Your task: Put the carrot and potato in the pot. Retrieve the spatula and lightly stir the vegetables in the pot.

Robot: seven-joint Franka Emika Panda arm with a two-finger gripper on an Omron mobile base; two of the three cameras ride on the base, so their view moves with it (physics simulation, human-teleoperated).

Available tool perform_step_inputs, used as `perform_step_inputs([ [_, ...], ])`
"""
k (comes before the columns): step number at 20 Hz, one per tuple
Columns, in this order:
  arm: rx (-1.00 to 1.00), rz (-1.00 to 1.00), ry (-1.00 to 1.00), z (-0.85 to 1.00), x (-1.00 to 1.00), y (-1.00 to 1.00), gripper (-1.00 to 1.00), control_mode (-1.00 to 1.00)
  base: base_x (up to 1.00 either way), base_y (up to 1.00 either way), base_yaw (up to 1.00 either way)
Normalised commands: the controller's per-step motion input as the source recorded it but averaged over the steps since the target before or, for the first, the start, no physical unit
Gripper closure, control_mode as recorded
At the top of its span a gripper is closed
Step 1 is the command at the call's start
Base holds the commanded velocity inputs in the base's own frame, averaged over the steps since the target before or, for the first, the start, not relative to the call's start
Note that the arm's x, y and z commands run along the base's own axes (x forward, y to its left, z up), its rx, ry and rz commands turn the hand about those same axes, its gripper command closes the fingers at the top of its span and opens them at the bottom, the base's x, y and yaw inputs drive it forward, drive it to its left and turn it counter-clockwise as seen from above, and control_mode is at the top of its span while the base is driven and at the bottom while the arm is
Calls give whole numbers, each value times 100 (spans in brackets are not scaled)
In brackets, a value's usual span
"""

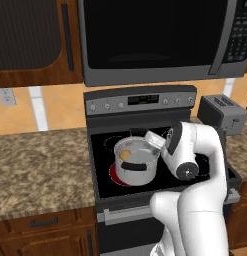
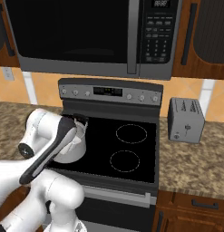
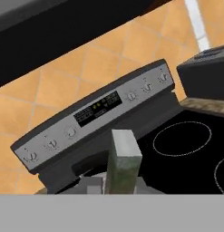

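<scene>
Orange tiled wall (image 1: 60, 107), granite counter (image 1: 40, 165) — dark wood cabinets (image 1: 30, 40)

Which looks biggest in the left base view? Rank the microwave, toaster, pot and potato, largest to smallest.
1. microwave
2. toaster and pot: similar apparent size, and the toaster sits farther back, so I won't rank them.
3. potato, a small yellow lump inside the pot.

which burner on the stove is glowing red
The front left burner, the one under the pot; red shows at the pot's base. The two right-hand burners are only dark outlined rings.
</scene>
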Motion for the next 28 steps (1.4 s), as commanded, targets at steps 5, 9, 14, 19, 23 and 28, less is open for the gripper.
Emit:
perform_step_inputs([
  [5, 2, 21, 57, 35, -6, 74, 100, -100, 0, 0, 0],
  [9, -10, 2, 1, -42, -6, 22, 100, -100, 0, 0, 0],
  [14, -5, -5, -23, -31, 5, 12, 100, -100, 0, 0, 0],
  [19, -4, -14, -36, 2, 9, 0, 100, -100, 0, 0, 0],
  [23, 0, -14, -20, -14, 5, 1, 100, -100, 0, 0, 0],
  [28, -1, -21, -21, 24, 0, 0, 100, -100, 0, 0, 0],
])
